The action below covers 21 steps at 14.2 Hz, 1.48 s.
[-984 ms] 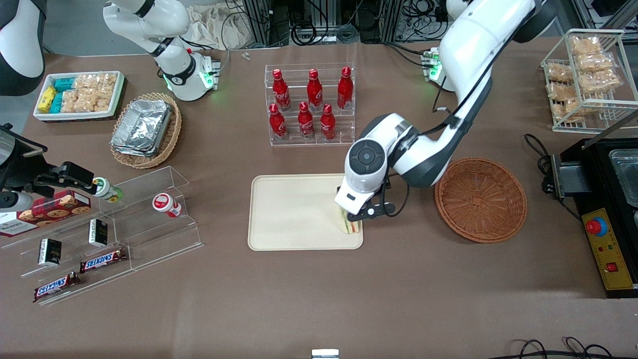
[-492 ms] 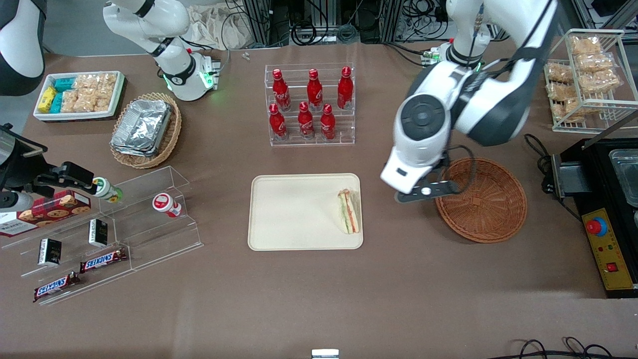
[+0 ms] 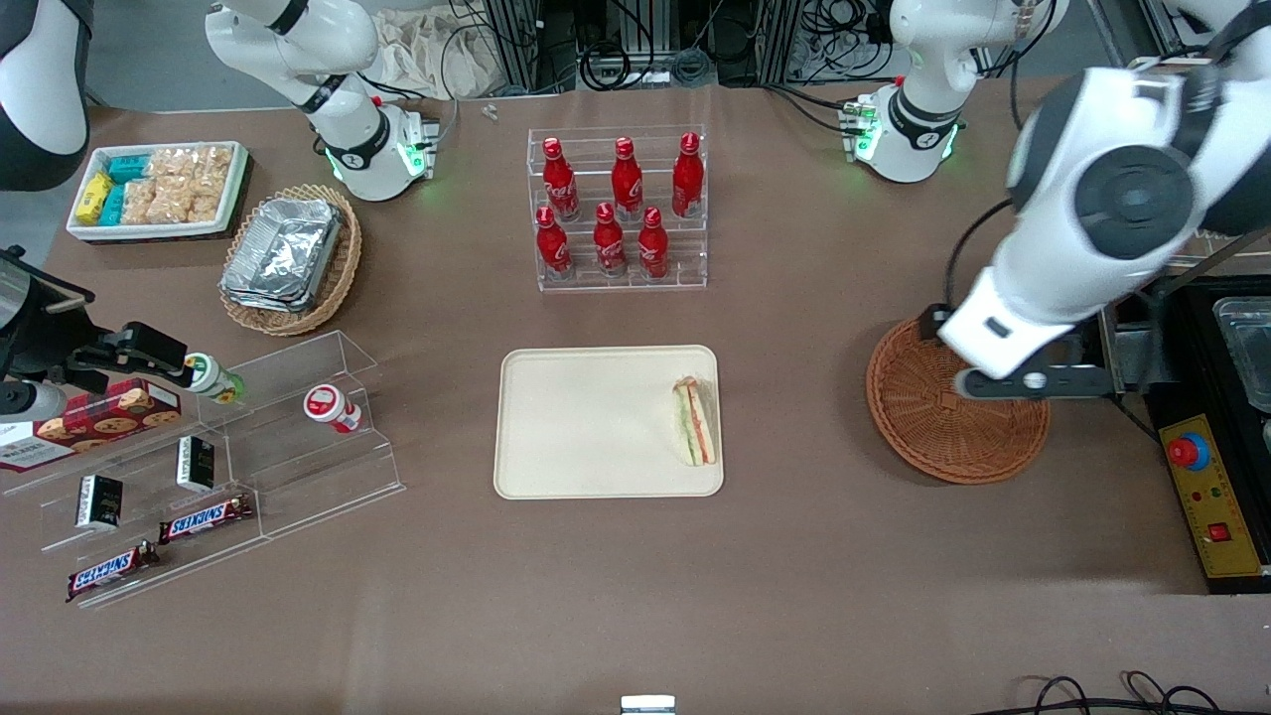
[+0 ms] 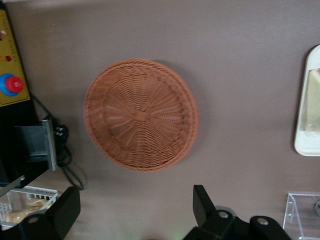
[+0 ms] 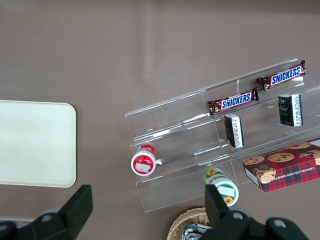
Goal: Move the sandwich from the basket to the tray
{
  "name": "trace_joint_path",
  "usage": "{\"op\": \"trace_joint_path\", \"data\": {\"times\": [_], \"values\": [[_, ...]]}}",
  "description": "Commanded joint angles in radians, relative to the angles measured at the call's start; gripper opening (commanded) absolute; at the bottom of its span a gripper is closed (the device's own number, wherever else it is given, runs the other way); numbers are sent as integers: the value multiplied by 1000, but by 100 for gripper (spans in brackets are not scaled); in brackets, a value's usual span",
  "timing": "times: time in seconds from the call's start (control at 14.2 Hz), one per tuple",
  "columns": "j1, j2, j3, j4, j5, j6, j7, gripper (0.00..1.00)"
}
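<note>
The sandwich (image 3: 695, 422) lies on the cream tray (image 3: 586, 422), at the tray's end nearest the basket, with its orange and green filling edge showing. The reddish-brown wicker basket (image 3: 928, 437) is empty; it also shows in the left wrist view (image 4: 140, 115). My left gripper (image 3: 1033, 382) is open and empty, held high over the edge of the basket nearest the black machine. In the left wrist view the gripper (image 4: 132, 212) has its two black fingers wide apart with nothing between them. A corner of the tray (image 4: 302, 145) shows there too.
A clear rack of red bottles (image 3: 621, 209) stands farther from the camera than the tray. A black machine with a red button (image 3: 1190, 452) and a wire rack of snack bags (image 3: 1172, 159) are at the working arm's end. An acrylic shelf of snacks (image 3: 228, 447) is at the parked arm's end.
My left gripper let go of the sandwich on the tray, rose, and swung away over the basket toward the black machine. The sandwich stays on the tray.
</note>
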<state>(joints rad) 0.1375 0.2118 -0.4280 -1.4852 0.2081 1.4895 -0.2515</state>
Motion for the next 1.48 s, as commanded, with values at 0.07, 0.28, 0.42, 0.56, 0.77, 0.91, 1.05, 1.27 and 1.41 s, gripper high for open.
{"op": "trace_joint_path", "data": {"times": [0.07, 0.28, 0.42, 0.56, 0.77, 0.91, 1.05, 1.27, 1.41], "values": [[79, -43, -6, 0, -24, -54, 37, 100], [128, -48, -9, -1, -41, -48, 47, 100], [132, -48, -8, -1, -36, -49, 47, 100], [143, -55, -5, -6, -44, -51, 47, 100], [166, -54, 6, -7, -79, -49, 46, 100], [61, -54, 128, -7, -91, -49, 46, 100], [-30, -55, 256, -7, -134, -51, 55, 100], [-111, -57, 363, -7, -144, -54, 120, 100], [-139, -57, 402, -6, -165, -52, 123, 100]]}}
